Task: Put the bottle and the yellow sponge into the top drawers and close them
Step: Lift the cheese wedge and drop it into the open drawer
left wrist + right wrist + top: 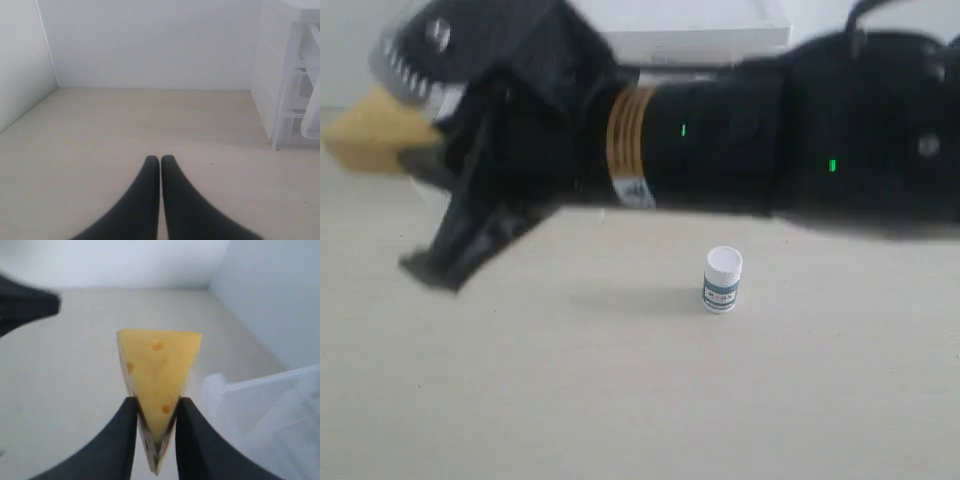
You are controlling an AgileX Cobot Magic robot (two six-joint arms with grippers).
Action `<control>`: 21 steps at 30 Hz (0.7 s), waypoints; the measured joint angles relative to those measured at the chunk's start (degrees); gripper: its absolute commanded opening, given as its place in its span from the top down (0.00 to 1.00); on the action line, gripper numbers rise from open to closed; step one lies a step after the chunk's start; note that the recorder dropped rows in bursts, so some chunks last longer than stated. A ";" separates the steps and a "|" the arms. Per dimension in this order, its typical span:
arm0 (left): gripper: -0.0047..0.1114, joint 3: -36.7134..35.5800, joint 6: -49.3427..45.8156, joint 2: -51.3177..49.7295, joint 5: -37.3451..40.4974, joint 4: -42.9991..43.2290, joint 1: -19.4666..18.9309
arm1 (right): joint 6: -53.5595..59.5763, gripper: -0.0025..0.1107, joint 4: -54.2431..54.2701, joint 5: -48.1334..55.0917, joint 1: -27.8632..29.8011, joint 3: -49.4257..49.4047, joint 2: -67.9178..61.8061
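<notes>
Reaching across the exterior view from the right, the right arm [760, 140] fills most of the upper frame, close to the camera and blurred, and hides much of what lies behind it. The right gripper [156, 407] is clamped on the yellow sponge [157, 382]. Its two black fingers [117, 440] pinch the narrow tip of the wedge, while the wide end points away from the wrist. From outside, the sponge shows only as a soft yellow block at the far left edge, held up off the table [620, 400].

The bottle [722, 280] stands upright on the table, alone, below the arm and well apart from the sponge. Its label is too small to read.

The left gripper [160, 165] is closed on nothing, its fingertips pressed together above bare tabletop. Off to one side stands the translucent white drawer cabinet [280, 75], cut off by the frame edge, and which of its drawers are open cannot be told.

In the right wrist view a pale, blurred plastic form [270, 415] sits beside the sponge, and a dark smeared shape [25, 305] at the edge cannot be identified.
</notes>
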State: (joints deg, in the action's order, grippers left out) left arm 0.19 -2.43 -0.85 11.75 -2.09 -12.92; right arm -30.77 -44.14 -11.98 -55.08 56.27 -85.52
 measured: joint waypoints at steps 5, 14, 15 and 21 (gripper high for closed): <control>0.93 0.00 0.00 0.00 0.00 0.00 0.00 | -1.00 0.97 0.10 0.37 6.97 8.89 -7.23; 0.93 0.00 0.00 0.00 0.00 0.00 0.00 | -0.98 0.83 0.10 7.09 9.07 20.27 -20.10; 0.93 0.00 0.00 0.00 0.00 0.00 0.00 | -0.98 0.77 0.97 9.88 9.07 21.32 -20.70; 0.93 0.00 0.00 0.00 0.00 0.00 0.00 | -0.98 0.38 1.72 12.95 9.29 21.88 -20.79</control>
State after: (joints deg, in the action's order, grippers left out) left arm 0.19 -2.43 -0.85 11.75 -2.09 -12.92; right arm -31.75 -42.42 0.96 -45.80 78.14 -106.31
